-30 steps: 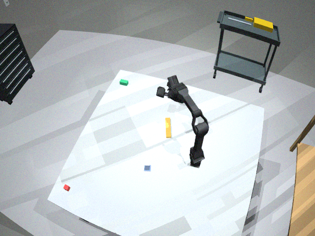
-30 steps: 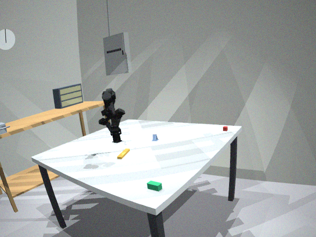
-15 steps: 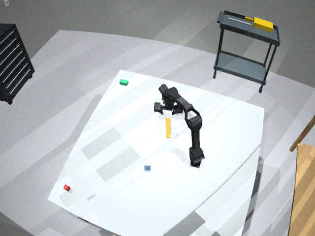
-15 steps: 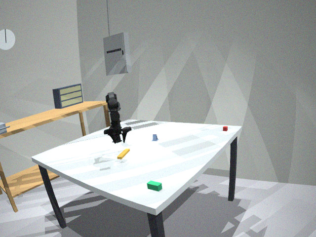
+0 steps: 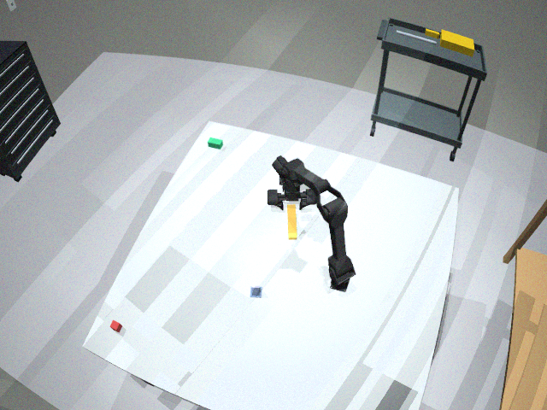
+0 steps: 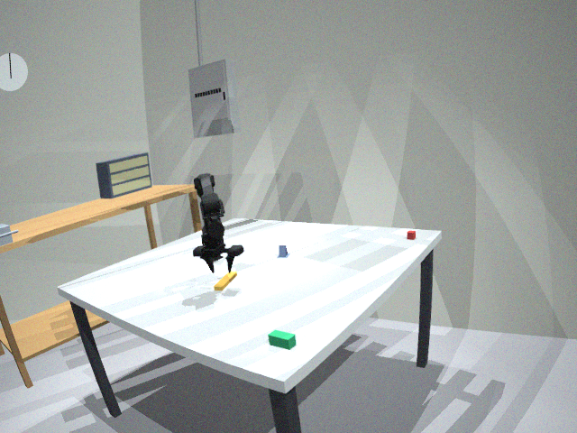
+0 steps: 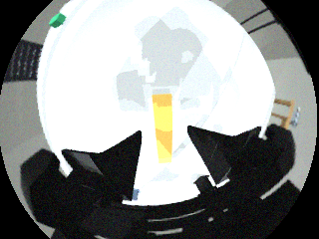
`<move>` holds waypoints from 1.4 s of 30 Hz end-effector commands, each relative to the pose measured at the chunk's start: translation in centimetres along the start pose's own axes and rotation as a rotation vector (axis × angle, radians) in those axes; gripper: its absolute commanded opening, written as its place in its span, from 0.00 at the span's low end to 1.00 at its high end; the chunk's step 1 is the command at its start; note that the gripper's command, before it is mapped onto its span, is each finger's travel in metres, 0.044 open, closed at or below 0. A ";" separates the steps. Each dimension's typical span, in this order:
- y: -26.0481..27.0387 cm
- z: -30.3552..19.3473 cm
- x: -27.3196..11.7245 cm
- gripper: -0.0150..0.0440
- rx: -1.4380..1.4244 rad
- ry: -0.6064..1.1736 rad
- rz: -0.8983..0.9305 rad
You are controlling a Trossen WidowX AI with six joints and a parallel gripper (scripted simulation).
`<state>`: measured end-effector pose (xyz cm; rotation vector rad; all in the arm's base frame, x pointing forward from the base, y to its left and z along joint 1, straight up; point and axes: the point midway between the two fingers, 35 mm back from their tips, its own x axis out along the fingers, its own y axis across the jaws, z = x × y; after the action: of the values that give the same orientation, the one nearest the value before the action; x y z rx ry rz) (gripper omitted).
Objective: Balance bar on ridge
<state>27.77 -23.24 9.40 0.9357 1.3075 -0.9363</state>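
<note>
The black, angular claw (image 5: 291, 207) (image 6: 221, 271) (image 7: 165, 130) stands apart, gripping nothing, above the smooth yellow bar (image 5: 291, 221) (image 6: 225, 280) (image 7: 163, 128), which lies flat on the table, at the top view's centre. Below it there sits the small blue ridge (image 5: 255, 291) (image 6: 282, 252). The white, glossy tabletop (image 5: 375, 308) (image 6: 297, 298) (image 7: 100, 100) fills mid-frame; a dark metal cart (image 5: 432, 61) stands upper right.

Table shared by high and side views.

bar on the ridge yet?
No, the yellow bar lies on the white table, well apart from the small blue ridge.
</note>
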 end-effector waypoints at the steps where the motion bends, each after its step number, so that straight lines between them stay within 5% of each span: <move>1: -0.2 -0.3 1.9 0.79 -0.004 0.014 -0.013; 38: -0.2 -0.3 4.4 0.79 -0.004 0.015 -0.013; 42: -0.2 -0.3 4.4 0.61 0.000 0.016 -0.010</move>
<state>27.62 -23.14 5.02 0.9382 1.3273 -0.9387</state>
